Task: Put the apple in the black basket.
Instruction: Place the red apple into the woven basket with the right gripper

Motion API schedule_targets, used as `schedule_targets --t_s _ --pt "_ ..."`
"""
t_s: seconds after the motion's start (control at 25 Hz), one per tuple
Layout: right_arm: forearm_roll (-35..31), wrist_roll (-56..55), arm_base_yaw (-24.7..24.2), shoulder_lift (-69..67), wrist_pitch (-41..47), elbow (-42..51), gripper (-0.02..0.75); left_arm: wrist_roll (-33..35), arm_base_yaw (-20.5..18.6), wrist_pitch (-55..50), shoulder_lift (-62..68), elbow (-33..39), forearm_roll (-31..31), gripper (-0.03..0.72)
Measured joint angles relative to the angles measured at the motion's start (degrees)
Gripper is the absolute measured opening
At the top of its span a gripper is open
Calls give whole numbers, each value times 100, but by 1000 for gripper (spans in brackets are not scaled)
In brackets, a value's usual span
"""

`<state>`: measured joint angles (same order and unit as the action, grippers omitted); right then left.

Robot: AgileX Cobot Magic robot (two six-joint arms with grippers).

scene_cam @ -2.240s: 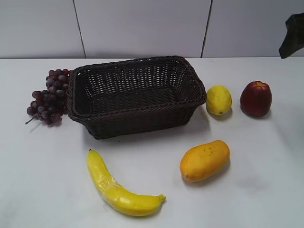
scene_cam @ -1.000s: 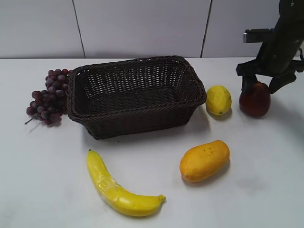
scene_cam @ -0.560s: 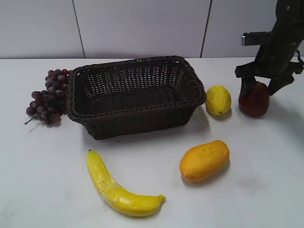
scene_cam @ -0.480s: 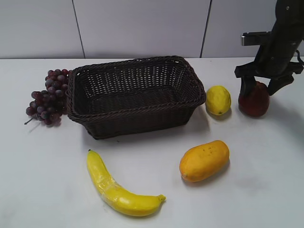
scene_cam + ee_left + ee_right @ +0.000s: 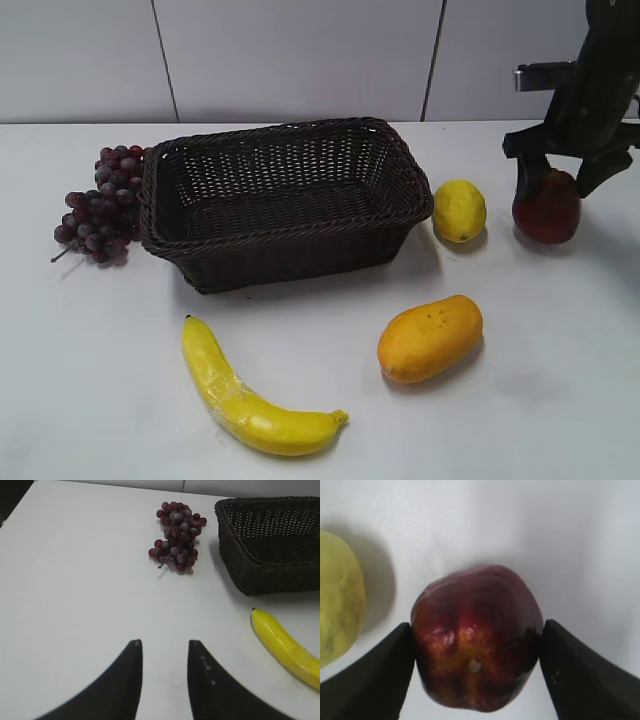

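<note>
The dark red apple [image 5: 548, 212] stands on the white table at the far right, to the right of the lemon. My right gripper [image 5: 562, 188] comes down over it from above. In the right wrist view the two black fingers [image 5: 477, 625] press on both sides of the apple [image 5: 477, 660]. The black basket [image 5: 290, 232] stands at the middle back, empty; its end also shows in the left wrist view [image 5: 265, 570]. My left gripper [image 5: 165, 642] is open and empty above bare table.
A yellow lemon [image 5: 460, 210] lies between basket and apple, also at the left edge of the right wrist view [image 5: 337, 595]. An orange mango [image 5: 430, 337] and a banana [image 5: 250, 400] lie in front. Grapes [image 5: 105, 200] lie left of the basket.
My right arm came down from the upper right over the apple and its fingers closed on the apple's sides. The apple has shifted slightly to the right.
</note>
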<state>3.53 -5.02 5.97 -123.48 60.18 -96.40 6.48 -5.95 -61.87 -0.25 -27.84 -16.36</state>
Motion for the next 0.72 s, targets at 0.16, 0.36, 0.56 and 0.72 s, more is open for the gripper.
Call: schedule_targets --t_s 0.16,0.36,0.56,0.72 --pt "7 0 0 237 528 -553 554 0 0 0 0 0 0 236" --pt "9 116 108 378 919 -1347 554 0 0 0 0 0 0 236" --pt "33 152 647 419 936 -2022 554 0 0 5 0 0 0 236" --pt "20 155 1223 419 943 -2250 554 0 0 5 0 0 0 235"
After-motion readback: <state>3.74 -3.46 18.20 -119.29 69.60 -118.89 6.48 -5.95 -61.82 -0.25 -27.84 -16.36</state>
